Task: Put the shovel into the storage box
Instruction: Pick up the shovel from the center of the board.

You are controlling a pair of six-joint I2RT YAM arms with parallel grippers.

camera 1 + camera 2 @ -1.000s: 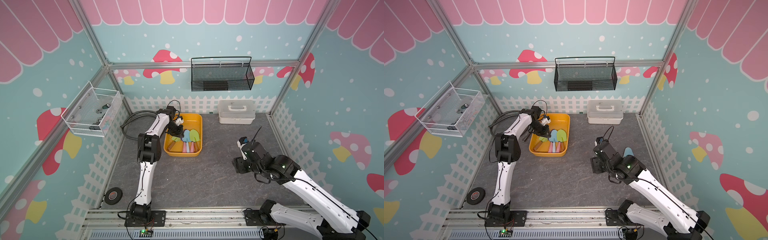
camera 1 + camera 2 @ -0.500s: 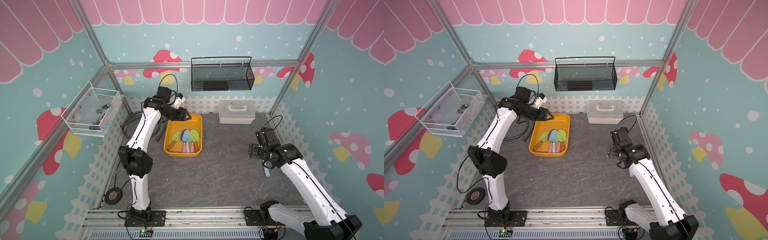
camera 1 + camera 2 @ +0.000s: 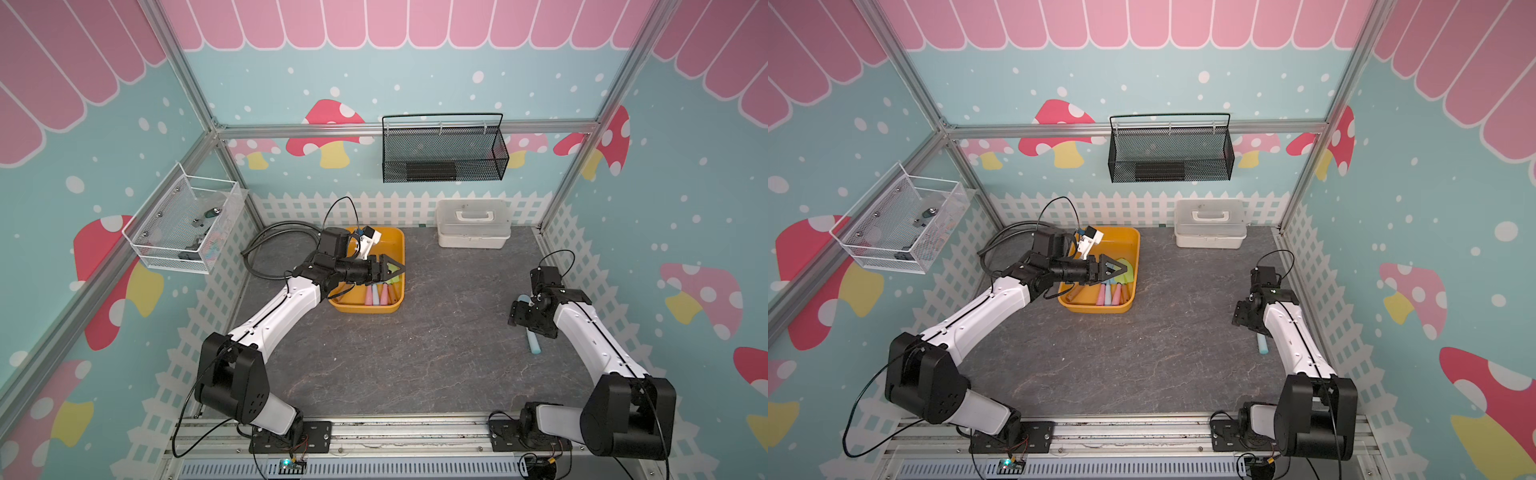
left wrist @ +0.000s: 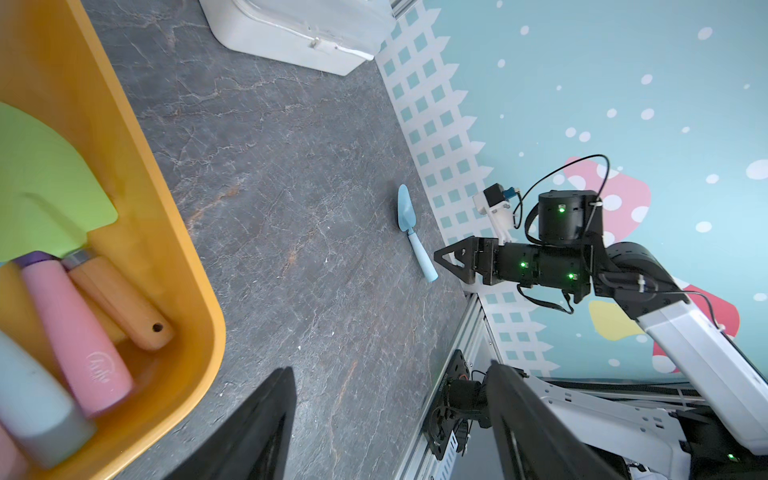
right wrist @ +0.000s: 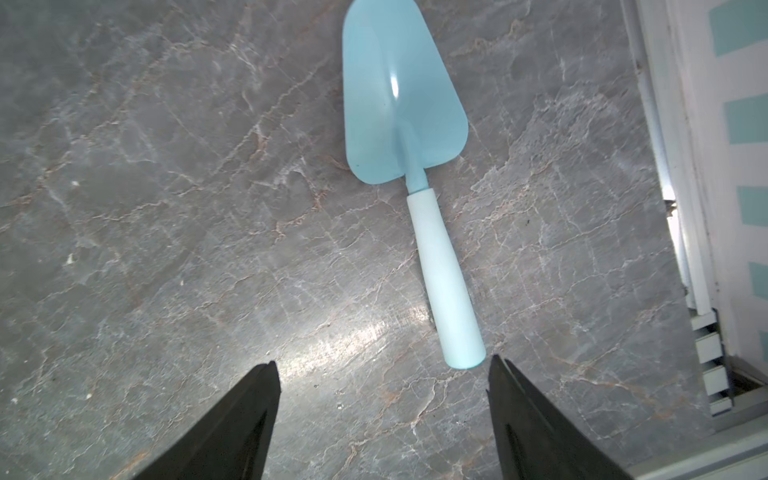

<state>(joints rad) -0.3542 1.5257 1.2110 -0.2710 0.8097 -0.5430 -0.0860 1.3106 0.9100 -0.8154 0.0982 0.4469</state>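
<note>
Bare tabletop (image 5: 166,208) around shovel (image 5: 415,187), fence wall (image 5: 715,166) near one side, left arm (image 3: 286,299) above storage box (image 3: 365,308)

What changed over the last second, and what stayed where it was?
The left tool rose out of the storage box, swung up, then came down to hang level over it, jaws open and empty. The right tool swung from the middle out to the right and now hangs open over the blue shovel, not touching it. The box and the blue shovel stayed put.
</note>
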